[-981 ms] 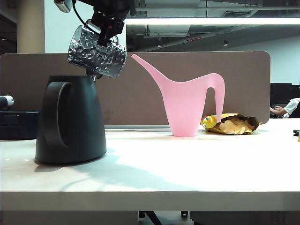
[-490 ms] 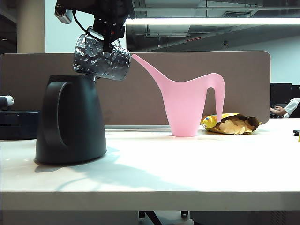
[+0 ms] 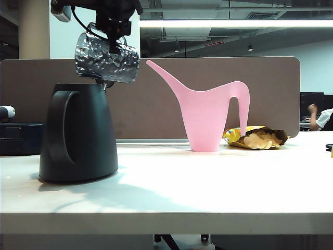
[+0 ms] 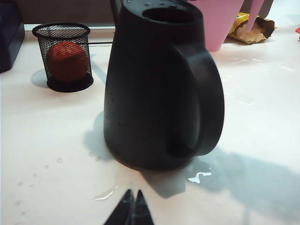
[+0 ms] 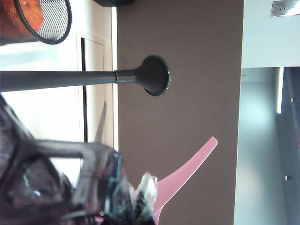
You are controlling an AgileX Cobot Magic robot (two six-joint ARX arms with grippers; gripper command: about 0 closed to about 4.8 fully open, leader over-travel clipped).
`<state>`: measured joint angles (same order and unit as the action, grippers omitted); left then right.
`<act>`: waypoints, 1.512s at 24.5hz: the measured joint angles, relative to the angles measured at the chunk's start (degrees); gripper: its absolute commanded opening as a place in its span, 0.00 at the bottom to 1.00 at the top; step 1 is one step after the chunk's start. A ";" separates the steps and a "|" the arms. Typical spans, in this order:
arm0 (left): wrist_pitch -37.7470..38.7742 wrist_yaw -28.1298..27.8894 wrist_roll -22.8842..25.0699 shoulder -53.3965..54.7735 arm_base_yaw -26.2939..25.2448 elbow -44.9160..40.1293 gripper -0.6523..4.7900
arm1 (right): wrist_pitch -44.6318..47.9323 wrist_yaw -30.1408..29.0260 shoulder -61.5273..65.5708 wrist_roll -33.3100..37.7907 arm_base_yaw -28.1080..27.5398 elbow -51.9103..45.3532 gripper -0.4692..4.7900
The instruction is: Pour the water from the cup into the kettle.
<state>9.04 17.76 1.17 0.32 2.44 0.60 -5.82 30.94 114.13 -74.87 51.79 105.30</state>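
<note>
Right gripper [image 3: 115, 37] is pinching the cup [image 3: 106, 58], tipping it above the kettle [image 3: 78, 133], whose lid is off. Left gripper [image 4: 131, 208], pressed together, is hovering in front of the kettle. Risk: water missing the opening, adding to puddles [image 4: 199, 177] on the table [image 3: 208, 177].

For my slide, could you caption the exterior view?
Right gripper holds the tipped cup above the black kettle.

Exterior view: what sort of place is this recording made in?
Probably an open-plan office: a brown desk partition backs the white table, strip lighting runs along an exposed ceiling, and a seated person works at another desk behind.
</note>
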 measured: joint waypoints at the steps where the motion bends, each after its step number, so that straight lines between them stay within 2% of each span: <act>1: 0.00 0.02 -0.02 0.00 0.00 0.00 0.11 | 0.04 0.02 0.07 -0.33 -0.02 0.00 0.07; 19: 0.00 0.00 -0.17 0.00 0.00 -0.02 0.11 | 3.06 0.28 0.13 -7.72 1.20 -0.02 0.07; 37: 0.02 -1.40 -0.17 0.00 0.00 -0.02 0.11 | 5.05 0.55 0.81 -10.54 2.14 -0.07 0.07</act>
<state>9.06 16.36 0.99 0.32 2.44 0.58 -0.78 31.48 114.93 -85.41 53.93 105.23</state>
